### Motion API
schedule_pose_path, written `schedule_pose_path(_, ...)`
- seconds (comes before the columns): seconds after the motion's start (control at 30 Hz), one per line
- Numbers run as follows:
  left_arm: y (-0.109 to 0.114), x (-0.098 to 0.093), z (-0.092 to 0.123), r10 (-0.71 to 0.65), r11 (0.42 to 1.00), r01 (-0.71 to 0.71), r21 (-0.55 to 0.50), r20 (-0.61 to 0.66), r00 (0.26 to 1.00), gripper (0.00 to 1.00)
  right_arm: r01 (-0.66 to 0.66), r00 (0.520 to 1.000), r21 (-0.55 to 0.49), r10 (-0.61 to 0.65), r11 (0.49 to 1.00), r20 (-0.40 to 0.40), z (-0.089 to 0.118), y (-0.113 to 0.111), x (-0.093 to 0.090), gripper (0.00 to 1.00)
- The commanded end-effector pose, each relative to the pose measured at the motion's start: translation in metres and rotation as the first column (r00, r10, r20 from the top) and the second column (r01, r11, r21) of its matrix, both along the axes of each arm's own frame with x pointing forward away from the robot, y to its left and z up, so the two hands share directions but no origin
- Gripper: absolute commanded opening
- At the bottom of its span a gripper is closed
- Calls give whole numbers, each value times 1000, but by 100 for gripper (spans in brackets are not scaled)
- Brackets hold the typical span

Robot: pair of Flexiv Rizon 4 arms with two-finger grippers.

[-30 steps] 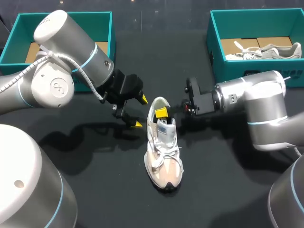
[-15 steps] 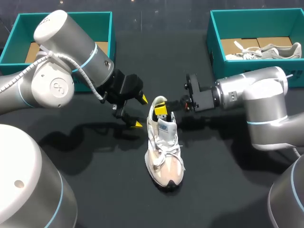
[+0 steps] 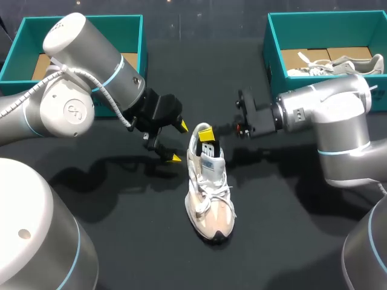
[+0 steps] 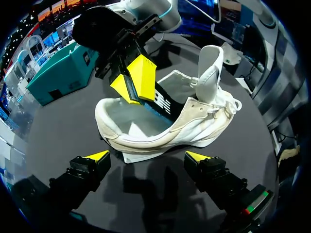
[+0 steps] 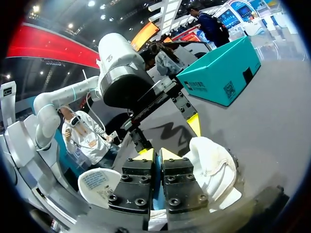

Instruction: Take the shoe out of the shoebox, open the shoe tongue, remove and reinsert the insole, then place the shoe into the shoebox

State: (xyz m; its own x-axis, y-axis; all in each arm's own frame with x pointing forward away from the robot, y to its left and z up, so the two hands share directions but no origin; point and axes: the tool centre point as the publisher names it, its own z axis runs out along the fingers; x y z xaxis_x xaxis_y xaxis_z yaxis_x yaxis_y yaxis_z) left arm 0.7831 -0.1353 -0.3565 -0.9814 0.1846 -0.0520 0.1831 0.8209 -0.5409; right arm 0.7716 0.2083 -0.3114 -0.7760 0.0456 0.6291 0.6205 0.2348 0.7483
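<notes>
White shoe (image 3: 208,193) toe-near on black tabletop (image 3: 284,241), room on its near side, left tool (image 3: 179,142) spread wide, empty, beside heel, right tool (image 3: 205,134) pinching dark insole (image 4: 165,104), mostly hidden inside, left shoebox (image 3: 130,21) half behind arm, right shoebox (image 3: 272,54) cut off at the side

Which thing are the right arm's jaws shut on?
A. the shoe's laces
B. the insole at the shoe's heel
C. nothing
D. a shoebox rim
B: the right jaws clamp the insole from two sides, above the heel of the shoe.
</notes>
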Motion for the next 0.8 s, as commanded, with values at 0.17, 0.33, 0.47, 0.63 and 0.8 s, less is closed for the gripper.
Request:
schedule_pose_path(0.17,0,-1,0,0,1000,0,1,2,1000,100,16,999,20,-16,1000,-39,-17,4,-11,0)
schedule_pose_path(0.33,0,-1,0,0,1000,0,1,2,1000,100,29,1000,4,-29,1000,2,-1,1,-10,42)
schedule_pose_path(0.47,-4,1,15,-38,999,39,-36,27,999,100,28,999,-27,-27,999,16,7,-1,-8,50)
schedule_pose_path(0.63,-5,3,41,-94,993,99,-68,74,993,100,37,999,-67,-36,997,18,14,-8,-8,49)
schedule_pose_path(0.8,0,4,58,-135,987,142,-78,95,986,100,49,999,-100,-49,994,5,17,-19,-9,48)
